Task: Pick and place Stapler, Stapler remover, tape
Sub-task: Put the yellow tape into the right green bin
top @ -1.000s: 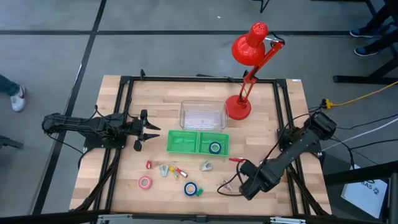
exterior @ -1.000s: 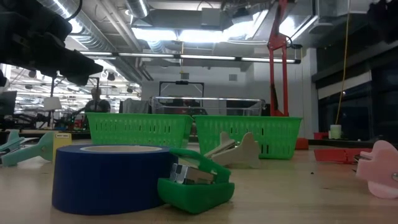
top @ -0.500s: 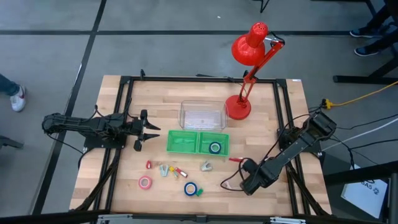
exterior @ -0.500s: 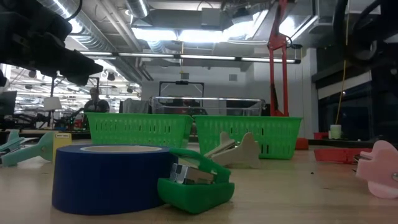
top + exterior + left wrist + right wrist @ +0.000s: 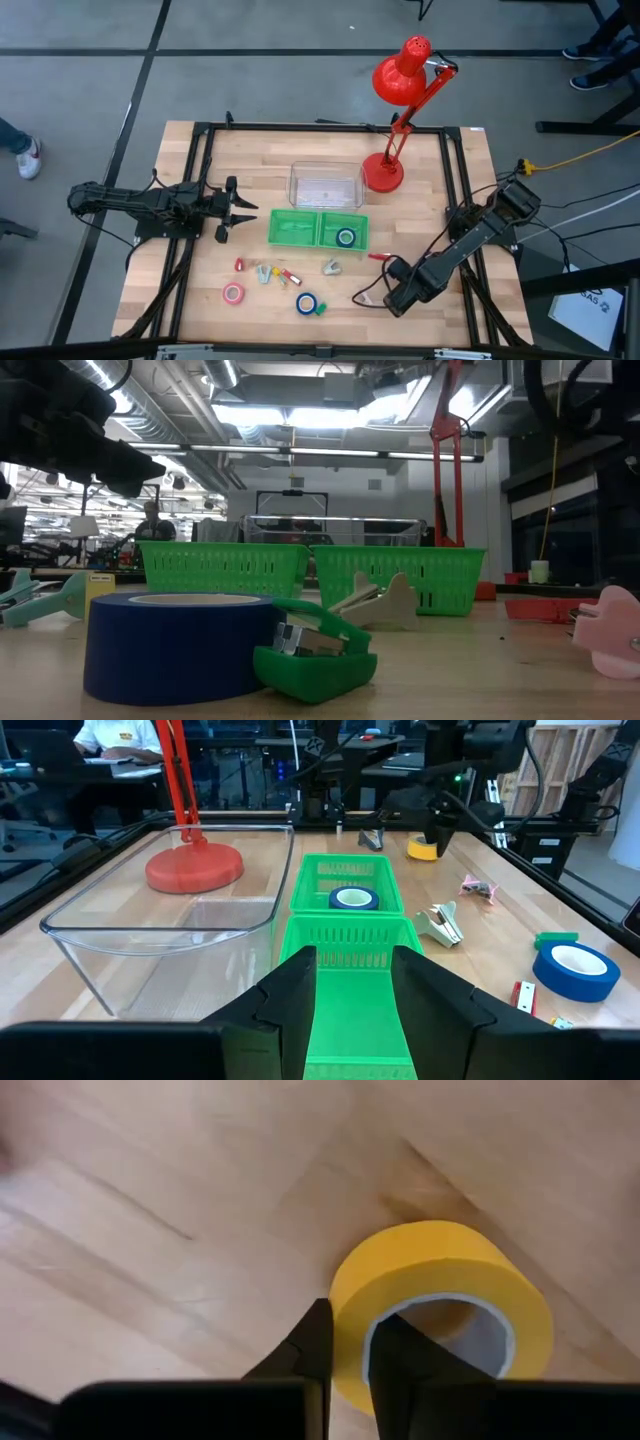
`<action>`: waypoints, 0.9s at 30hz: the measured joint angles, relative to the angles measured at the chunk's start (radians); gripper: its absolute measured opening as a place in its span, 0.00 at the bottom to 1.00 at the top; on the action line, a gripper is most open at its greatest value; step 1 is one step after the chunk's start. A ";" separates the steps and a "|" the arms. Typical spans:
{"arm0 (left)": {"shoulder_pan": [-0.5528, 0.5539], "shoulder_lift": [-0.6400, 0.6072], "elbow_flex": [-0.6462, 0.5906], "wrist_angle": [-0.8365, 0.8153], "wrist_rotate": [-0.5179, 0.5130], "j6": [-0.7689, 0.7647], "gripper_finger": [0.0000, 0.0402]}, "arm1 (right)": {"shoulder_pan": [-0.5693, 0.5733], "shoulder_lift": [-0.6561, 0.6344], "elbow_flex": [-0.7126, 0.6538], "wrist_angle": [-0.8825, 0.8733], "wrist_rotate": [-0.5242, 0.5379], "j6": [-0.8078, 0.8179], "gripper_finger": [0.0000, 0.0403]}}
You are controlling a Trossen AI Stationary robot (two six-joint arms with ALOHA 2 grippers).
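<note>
A yellow tape roll [image 5: 440, 1295] lies flat on the wooden table near its right front, also seen in the left wrist view [image 5: 424, 848]. My right gripper [image 5: 347, 1342] [image 5: 393, 300] points down on it, shut on its wall. A blue tape roll [image 5: 307, 303] with a green stapler [image 5: 314, 656] against it and a pink tape roll [image 5: 233, 293] lie near the front edge. A beige stapler remover [image 5: 330, 267] lies in front of the baskets. My left gripper [image 5: 240, 210] [image 5: 355, 970] waits open at the table's left. My right gripper holds the yellow tape roll by its ring wall [image 5: 345, 1305]. One finger [image 5: 398, 1348] stands inside the hollow and the other finger [image 5: 315, 1342] outside. The fingers come from above, pointing down. The roll lies flat on the table.
Two green baskets [image 5: 295, 228] stand mid-table, the right one holding a blue tape roll [image 5: 346, 237]. Behind them are a clear tub [image 5: 325, 185] and a red desk lamp [image 5: 385, 170]. Small coloured items [image 5: 265, 272] lie at the front left. Cables [image 5: 365, 297] trail beside my right gripper.
My right gripper has gone down toward the table, shifting slightly to the left. My left arm has kept still.
</note>
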 joint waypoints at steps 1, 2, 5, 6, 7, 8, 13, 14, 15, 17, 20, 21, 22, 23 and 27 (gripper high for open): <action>0.000 0.000 0.000 0.000 0.000 0.000 0.32 | -0.002 0.000 0.006 -0.002 0.000 -0.014 0.09; 0.000 0.000 0.000 0.000 0.000 0.000 0.32 | -0.005 0.000 0.014 -0.004 0.000 -0.025 0.10; 0.000 0.000 0.000 0.000 0.000 0.000 0.32 | -0.018 0.000 0.041 -0.015 0.000 -0.050 0.10; 0.000 0.000 0.000 0.000 0.000 0.000 0.32 | -0.023 0.000 0.047 -0.023 0.000 -0.063 0.10; 0.000 0.000 0.000 0.000 0.000 0.000 0.32 | -0.029 0.000 0.055 -0.026 0.000 -0.072 0.10; 0.000 0.000 0.000 0.000 0.000 0.000 0.32 | -0.037 0.000 0.062 -0.026 0.000 -0.088 0.10; 0.000 0.000 0.000 0.000 0.000 0.000 0.32 | -0.084 0.000 0.112 -0.041 0.000 -0.158 0.10; 0.000 0.000 0.000 0.000 0.000 0.000 0.32 | -0.094 0.000 0.128 -0.052 0.000 -0.176 0.10; 0.000 0.000 0.000 0.000 0.000 0.000 0.32 | -0.106 0.000 0.143 -0.068 0.000 -0.196 0.10; 0.000 0.000 0.000 0.000 0.000 0.000 0.32 | -0.129 0.000 0.176 -0.110 0.000 -0.237 0.10; 0.000 0.000 0.000 0.000 0.000 0.000 0.32 | -0.170 0.000 0.229 -0.156 0.000 -0.304 0.10; 0.000 0.000 0.000 0.000 0.000 0.000 0.32 | -0.184 0.000 0.244 -0.167 0.000 -0.329 0.10; 0.000 0.000 0.000 0.000 0.000 0.000 0.32 | -0.199 0.000 0.259 -0.175 0.000 -0.358 0.10; 0.000 0.000 0.000 0.000 0.000 0.000 0.32 | -0.214 0.000 0.274 -0.176 0.000 -0.388 0.10; 0.000 0.000 0.000 0.000 0.000 0.000 0.32 | -0.277 0.000 0.319 -0.174 0.002 -0.490 0.10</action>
